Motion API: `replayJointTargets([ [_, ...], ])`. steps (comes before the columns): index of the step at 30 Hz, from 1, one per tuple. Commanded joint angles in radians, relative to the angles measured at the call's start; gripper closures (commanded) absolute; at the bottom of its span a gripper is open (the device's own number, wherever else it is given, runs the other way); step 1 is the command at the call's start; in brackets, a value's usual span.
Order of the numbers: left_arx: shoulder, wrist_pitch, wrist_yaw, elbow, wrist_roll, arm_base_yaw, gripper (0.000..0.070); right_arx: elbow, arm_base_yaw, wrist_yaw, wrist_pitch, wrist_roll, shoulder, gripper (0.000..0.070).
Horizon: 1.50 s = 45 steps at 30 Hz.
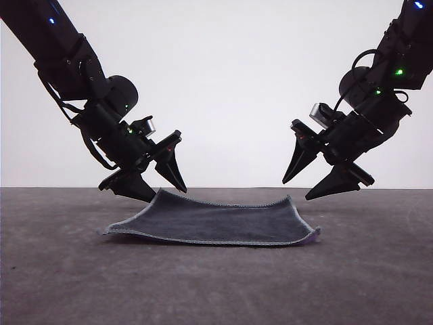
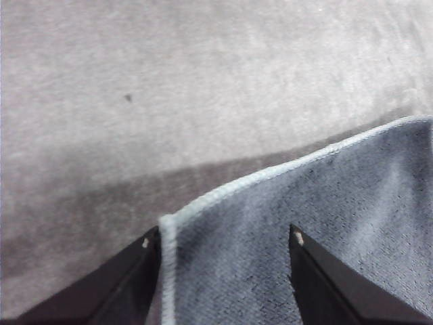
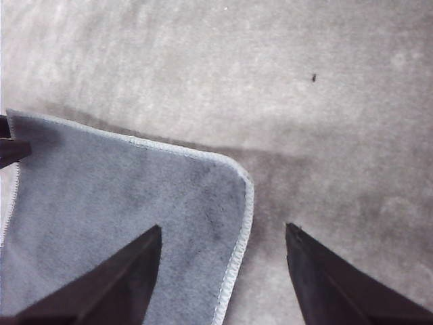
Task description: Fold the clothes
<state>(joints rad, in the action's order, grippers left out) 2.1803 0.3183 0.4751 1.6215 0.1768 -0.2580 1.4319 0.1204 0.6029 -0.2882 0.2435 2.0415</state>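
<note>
The clothes are one small square cloth [image 1: 216,222], dark grey face up, with light stitched edging and a sliver of purple at its near right corner. It lies on the table with both far corners curled up. My left gripper [image 1: 168,195] is open and low, its fingers straddling the far left corner; in the left wrist view that corner of the cloth [image 2: 325,217] lies between the gripper's [image 2: 220,240] fingertips. My right gripper [image 1: 296,190] is open just above the far right corner. In the right wrist view the cloth [image 3: 135,203] has that corner between the gripper's [image 3: 223,229] fingers.
The grey tabletop [image 1: 67,284] stretches around the cloth on all sides, with a plain white wall [image 1: 230,81] behind it. A tip of the left finger [image 3: 10,145] shows at the cloth's far edge in the right wrist view.
</note>
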Motion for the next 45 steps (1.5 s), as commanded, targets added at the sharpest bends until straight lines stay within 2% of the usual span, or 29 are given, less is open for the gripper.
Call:
replayJointTargets([
  [1,0.031,-0.002,0.004,0.026,-0.003,-0.004,0.0346,0.023,0.000,0.004,0.004,0.010,0.027,0.0336],
  [13,0.031,-0.002,0.005,0.026,-0.003,-0.004,0.0346,0.023,0.000,0.050,0.056,0.043,0.060,0.0336],
  [18,0.031,-0.002,0.005,0.026,-0.003,-0.004,0.0346,0.024,0.000,0.071,0.098,0.095,0.073,0.0336],
  [30,0.031,-0.002,0.005,0.026,-0.003,-0.004,0.0346,0.077,0.005,0.099,0.102,0.121,0.137,0.0340],
  [35,0.031,-0.002,0.005,0.026,-0.003,-0.004,0.0345,0.085,0.009,0.106,0.101,0.124,0.137,0.0378],
  [43,0.031,-0.001,0.011,0.026,0.001,-0.004,0.0345,0.085,0.018,0.103,0.084,0.117,0.143,0.0385],
  [45,0.031,-0.002,0.018,0.026,0.001,-0.004,0.0345,0.085,0.021,0.101,0.085,0.115,0.143,0.0441],
])
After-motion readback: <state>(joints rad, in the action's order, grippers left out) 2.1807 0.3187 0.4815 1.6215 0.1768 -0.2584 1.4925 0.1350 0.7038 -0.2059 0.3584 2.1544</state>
